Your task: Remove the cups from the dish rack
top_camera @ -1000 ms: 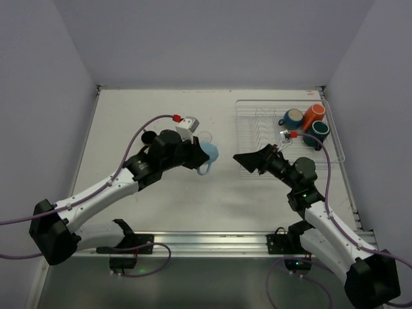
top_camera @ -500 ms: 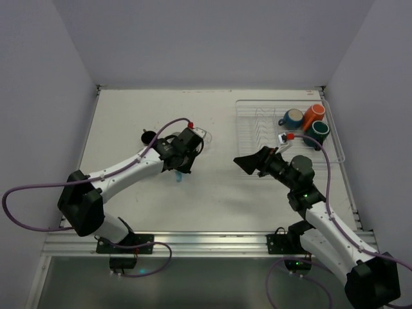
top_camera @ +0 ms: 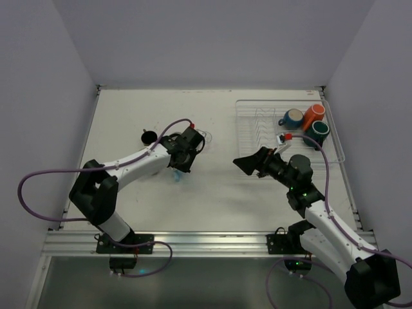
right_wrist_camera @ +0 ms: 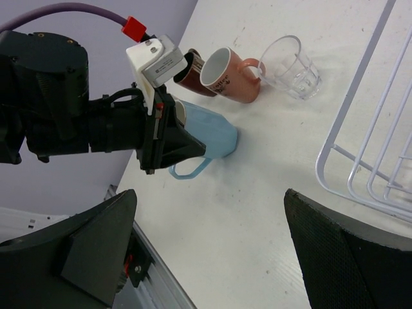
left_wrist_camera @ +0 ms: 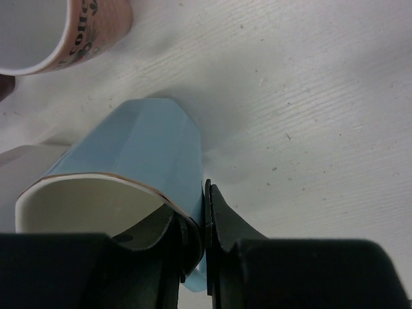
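My left gripper is shut on the rim wall of a light blue cup, one finger inside and one outside. The cup is tilted, with its base down at the table and its handle towards the near edge. A salmon-pink cup, a dark brown cup and a clear glass tumbler sit just behind it. The white wire dish rack at the right holds a dark blue cup, an orange cup and a dark teal cup. My right gripper is open and empty, left of the rack.
A small dark round object sits just behind the left arm. The rack's corner lies close to my right gripper's far side. A metal rail runs along the near edge, and walls close in the table on three sides.
The left arm swung its wrist left and down, bringing the light blue cup from mid-air to the table beside the pink cup. The right arm hardly moved.
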